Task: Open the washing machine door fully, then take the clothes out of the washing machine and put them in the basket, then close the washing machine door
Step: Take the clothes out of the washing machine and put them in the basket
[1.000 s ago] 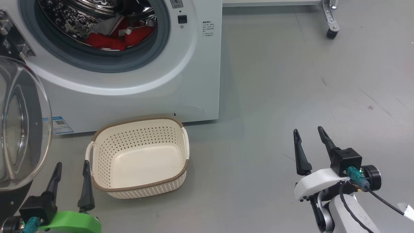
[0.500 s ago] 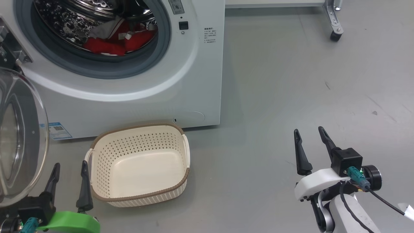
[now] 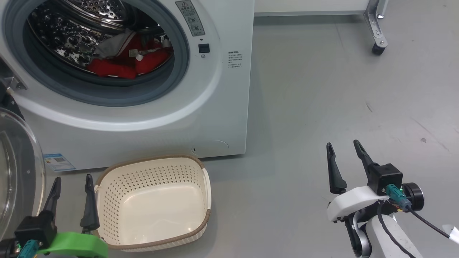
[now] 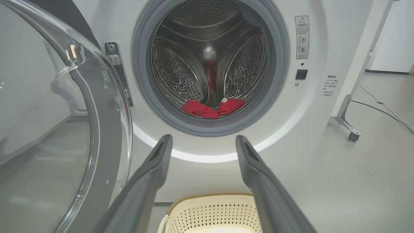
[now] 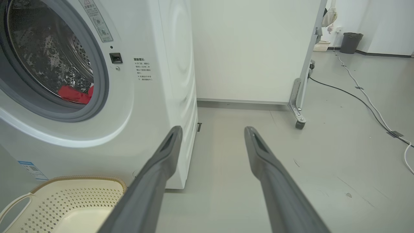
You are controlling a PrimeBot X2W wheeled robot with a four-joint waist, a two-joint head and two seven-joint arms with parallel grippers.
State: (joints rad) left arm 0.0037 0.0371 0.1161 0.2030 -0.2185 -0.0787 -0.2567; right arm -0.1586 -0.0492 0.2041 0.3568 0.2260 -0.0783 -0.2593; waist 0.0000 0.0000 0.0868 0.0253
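Head view: washing machine door open; clothes in drum, upper left; basket empty; left gripper, right gripper spread, empty.

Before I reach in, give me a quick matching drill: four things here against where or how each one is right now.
Things:
1. door
2. clothes
3. basket
4. right gripper

States:
a. empty, on the floor before the washer
b. jaws open, above bare floor
c. swung open, left of the drum
d. lying in the drum

Pairs: 1-c, 2-d, 3-a, 4-b
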